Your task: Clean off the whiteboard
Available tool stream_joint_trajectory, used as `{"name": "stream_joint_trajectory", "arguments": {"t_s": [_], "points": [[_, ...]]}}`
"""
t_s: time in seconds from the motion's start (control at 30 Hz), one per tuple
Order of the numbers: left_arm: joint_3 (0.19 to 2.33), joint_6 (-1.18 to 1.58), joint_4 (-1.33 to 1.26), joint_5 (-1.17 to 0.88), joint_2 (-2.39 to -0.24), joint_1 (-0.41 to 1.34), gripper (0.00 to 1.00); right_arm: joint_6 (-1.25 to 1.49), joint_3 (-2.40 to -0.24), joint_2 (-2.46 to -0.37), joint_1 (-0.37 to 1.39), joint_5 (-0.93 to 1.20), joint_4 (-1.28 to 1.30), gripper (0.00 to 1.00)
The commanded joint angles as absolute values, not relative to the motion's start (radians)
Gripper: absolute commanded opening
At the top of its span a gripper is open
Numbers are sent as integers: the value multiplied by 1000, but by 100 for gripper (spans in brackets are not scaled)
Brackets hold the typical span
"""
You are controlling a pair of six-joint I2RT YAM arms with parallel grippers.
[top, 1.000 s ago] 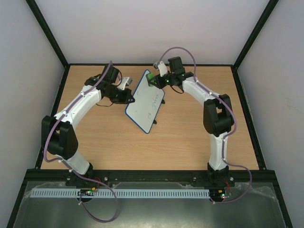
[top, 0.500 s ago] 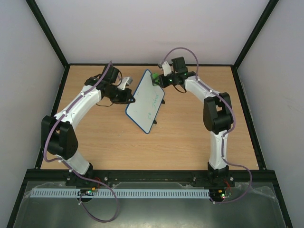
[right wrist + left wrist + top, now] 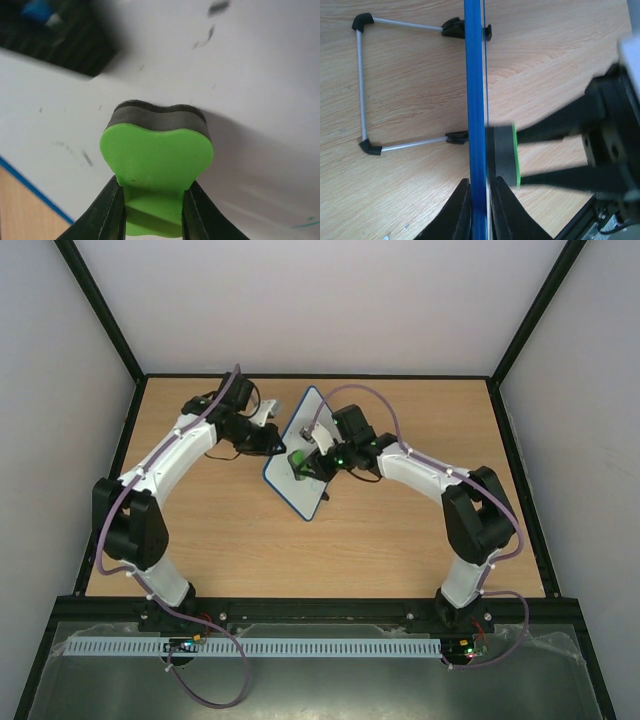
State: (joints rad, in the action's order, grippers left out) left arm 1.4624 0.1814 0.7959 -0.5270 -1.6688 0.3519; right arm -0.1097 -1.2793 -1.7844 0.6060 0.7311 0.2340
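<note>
The whiteboard (image 3: 305, 443), white with a thin blue frame, stands tilted on the table's middle back. My left gripper (image 3: 275, 440) is shut on its left edge; the left wrist view shows the blue frame (image 3: 475, 100) edge-on between the black fingers (image 3: 460, 212). My right gripper (image 3: 305, 462) is shut on the green eraser (image 3: 297, 459) and presses its dark felt side against the board's lower half. In the right wrist view the eraser (image 3: 156, 160) sits on the white surface (image 3: 260, 75), with faint marks around it.
The board's wire stand with black feet (image 3: 362, 85) rests on the wooden table (image 3: 400, 540) behind the board. Black frame posts and pale walls (image 3: 590, 440) enclose the table on three sides.
My right gripper has moved with the eraser from the board's top edge down across its face to the lower half. A little of the green writing still shows. The left arm shifted slightly.
</note>
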Motion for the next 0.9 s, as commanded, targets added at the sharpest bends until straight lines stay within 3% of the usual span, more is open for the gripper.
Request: {"name": "stream_joint_trajectory", "arguments": {"t_s": [0.0, 0.1, 0.23, 0.43, 0.6, 0.87], "points": [[1500, 162, 785, -502, -1725, 362, 20, -134, -1203, -1722, 637, 757, 251, 2], [1500, 194, 734, -433, -1677, 354, 43, -141, -1148, -1640, 617, 755, 260, 2], [1424, 281, 613, -285, -1493, 356, 57, -169, -1072, -1531, 577, 757, 279, 2], [1005, 481, 361, -81, -1107, 411, 61, -276, -908, -1418, 546, 680, 217, 2], [637, 638, 96, 107, -824, 606, 55, -264, -802, -1392, 545, 650, 98, 2], [456, 643, -192, 309, -910, 867, 58, -180, -721, -1416, 547, 613, -96, 2]]}}
